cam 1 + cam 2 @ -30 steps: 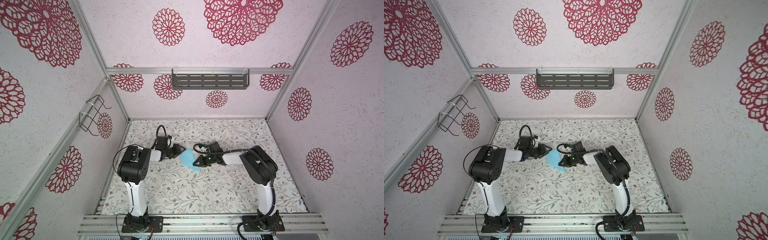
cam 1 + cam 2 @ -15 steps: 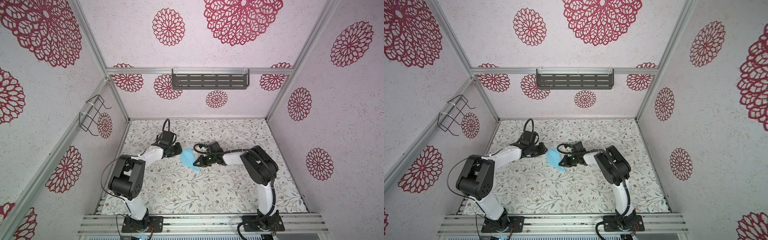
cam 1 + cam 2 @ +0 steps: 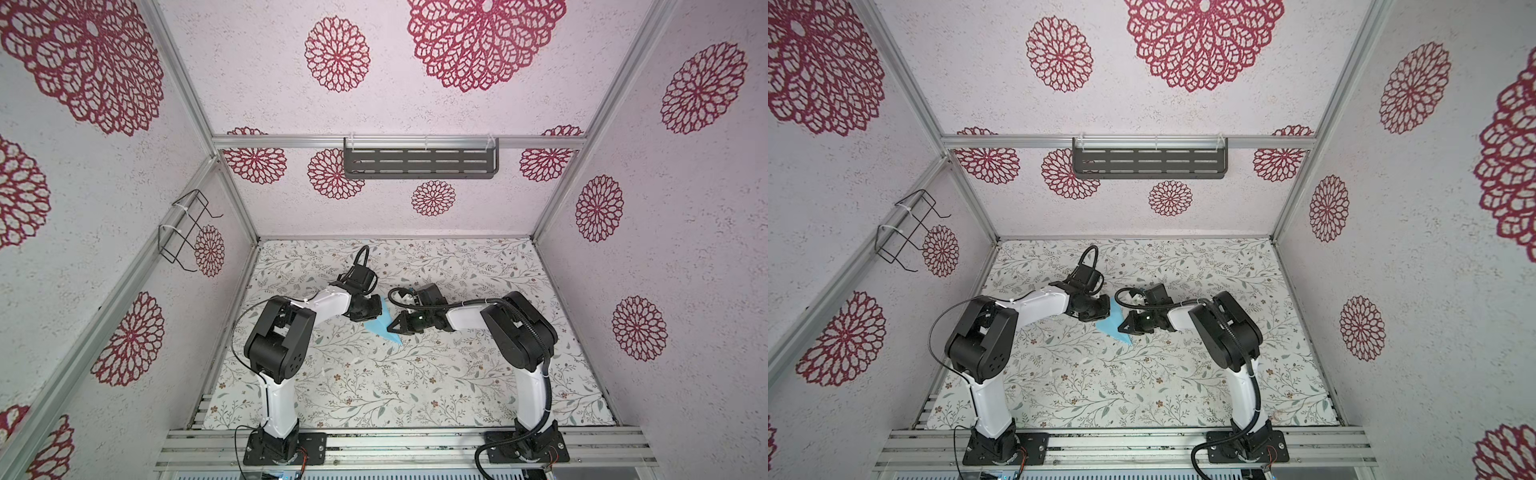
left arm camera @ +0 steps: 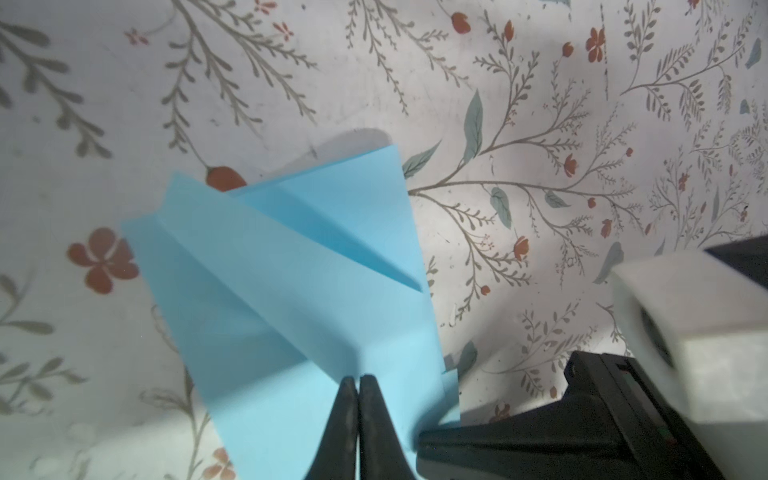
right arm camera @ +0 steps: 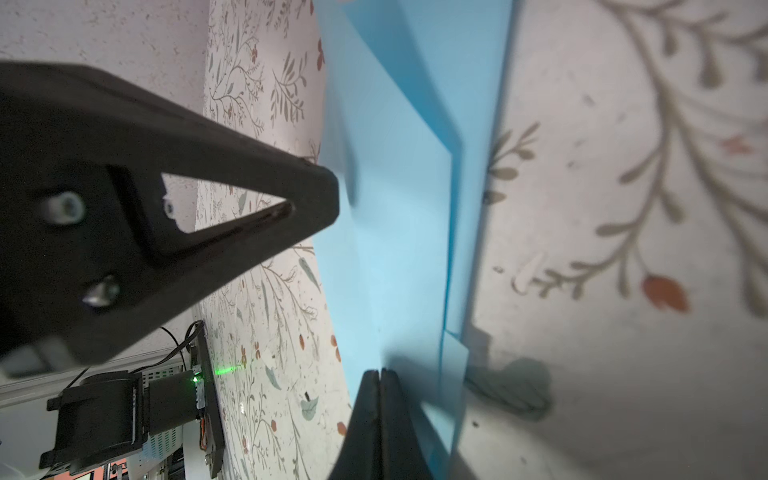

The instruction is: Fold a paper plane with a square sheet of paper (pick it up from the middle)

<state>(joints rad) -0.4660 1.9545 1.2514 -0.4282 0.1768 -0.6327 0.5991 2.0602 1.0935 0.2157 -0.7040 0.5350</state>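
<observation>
The light-blue sheet of paper (image 3: 380, 328) (image 3: 1109, 326) lies mid-table, folded into layered triangular flaps with a point toward the front. My left gripper (image 3: 377, 309) (image 3: 1106, 308) reaches in from the left. In the left wrist view its shut tips (image 4: 358, 380) rest on the paper (image 4: 291, 270) at the end of a raised fold, with no paper showing between them. My right gripper (image 3: 391, 330) (image 3: 1122, 328) comes from the right, shut (image 5: 379, 374), tips down on the paper (image 5: 399, 228) near its edge. Both grippers sit close together.
The floral table (image 3: 415, 374) is boxed in by patterned walls on three sides. A grey slotted shelf (image 3: 419, 164) hangs on the back wall. A wire rack (image 3: 187, 232) is fixed to the left wall. Both arm bases stand on the front rail.
My left arm has swung in from the left, stretched out over the paper, and its jaws have closed. The right gripper has stayed shut on the paper.
</observation>
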